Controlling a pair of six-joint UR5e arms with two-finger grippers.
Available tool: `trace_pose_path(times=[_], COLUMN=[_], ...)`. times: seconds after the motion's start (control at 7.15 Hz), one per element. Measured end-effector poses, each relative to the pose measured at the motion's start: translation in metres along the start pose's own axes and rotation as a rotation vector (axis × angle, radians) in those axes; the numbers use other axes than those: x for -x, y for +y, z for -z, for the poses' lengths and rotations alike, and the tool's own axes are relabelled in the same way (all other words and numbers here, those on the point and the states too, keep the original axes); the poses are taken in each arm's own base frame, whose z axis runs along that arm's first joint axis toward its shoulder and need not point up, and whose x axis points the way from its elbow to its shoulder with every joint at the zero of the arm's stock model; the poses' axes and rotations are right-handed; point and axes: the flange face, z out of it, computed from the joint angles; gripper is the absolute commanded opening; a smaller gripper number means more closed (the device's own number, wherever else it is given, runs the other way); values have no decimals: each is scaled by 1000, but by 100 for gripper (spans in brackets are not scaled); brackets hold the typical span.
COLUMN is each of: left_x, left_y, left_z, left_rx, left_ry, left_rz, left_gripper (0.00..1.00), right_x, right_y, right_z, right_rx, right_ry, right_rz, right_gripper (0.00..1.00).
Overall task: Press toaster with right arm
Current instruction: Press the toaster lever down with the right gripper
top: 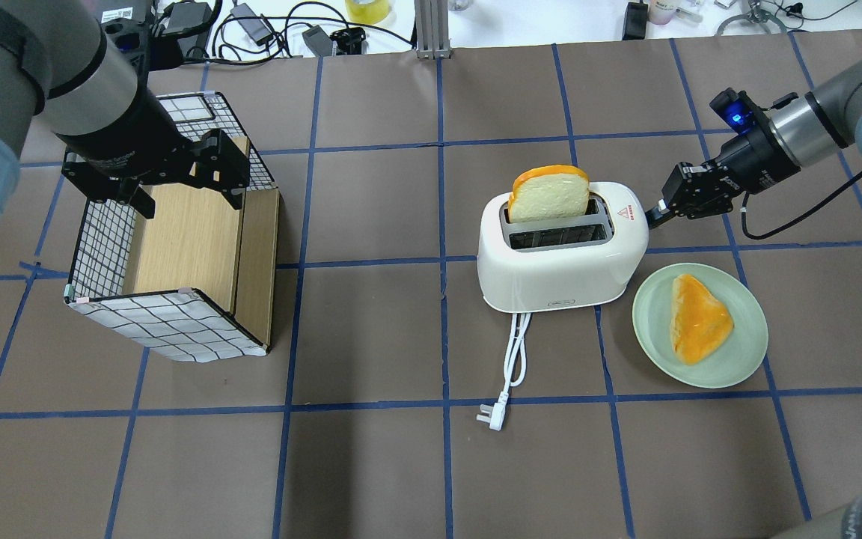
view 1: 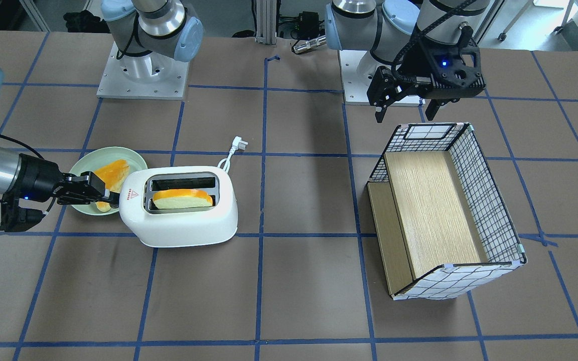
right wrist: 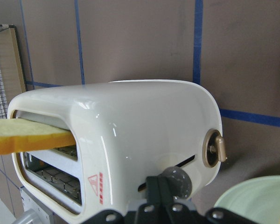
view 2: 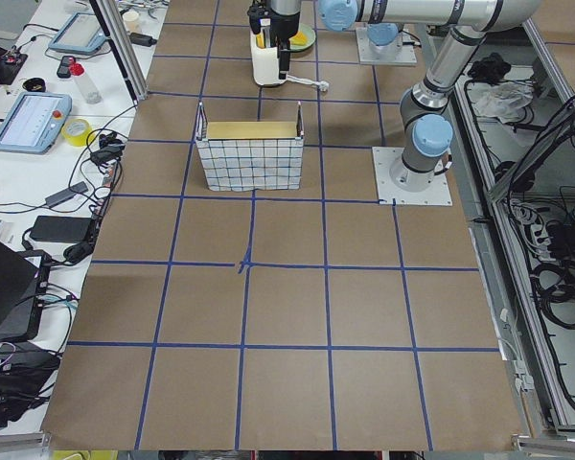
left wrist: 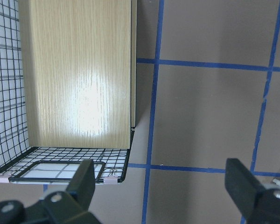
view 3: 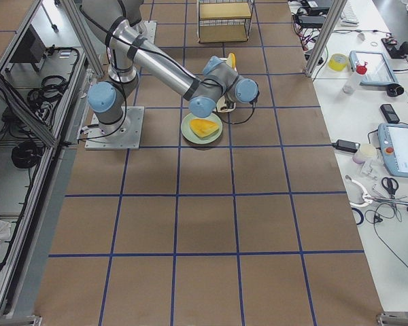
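At the toaster's 3 o'clock end, seen from the overhead camera, the right gripper (top: 654, 217) has its fingers together. The tips are touching or almost touching the white end wall; I cannot tell which. The wrist camera shows the black tips just beside a small grey knob (right wrist: 177, 181). The toaster (top: 562, 262) stands upright on the table (top: 371, 464), and one bread slice (top: 551, 196) stands out of its slot on the 12 o'clock side. A green plate (top: 700, 374) with a second slice (top: 699, 318) lies at the toaster's 4 o'clock. The white cord (top: 515, 352) runs toward 6 o'clock. Well apart at 9 o'clock, the left gripper (top: 188, 196) hangs with its fingers wide apart over a wire basket (top: 169, 329).
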Motion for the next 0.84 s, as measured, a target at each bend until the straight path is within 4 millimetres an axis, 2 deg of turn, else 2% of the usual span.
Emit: trace_pose_path(times=[0.42, 0.84], left_x=[0, 0], left_y=[0, 0], left_z=[0, 0], left_rx=[0, 0], left_ry=[0, 0], left_rz=[0, 0], left_gripper=[100, 100], right_x=[-8, -22], right_y=[5, -3], right_z=[-13, -22], right_rx=[17, 15], right_ry=[-6, 11], right_rz=[-9, -11], right_gripper=[0, 0])
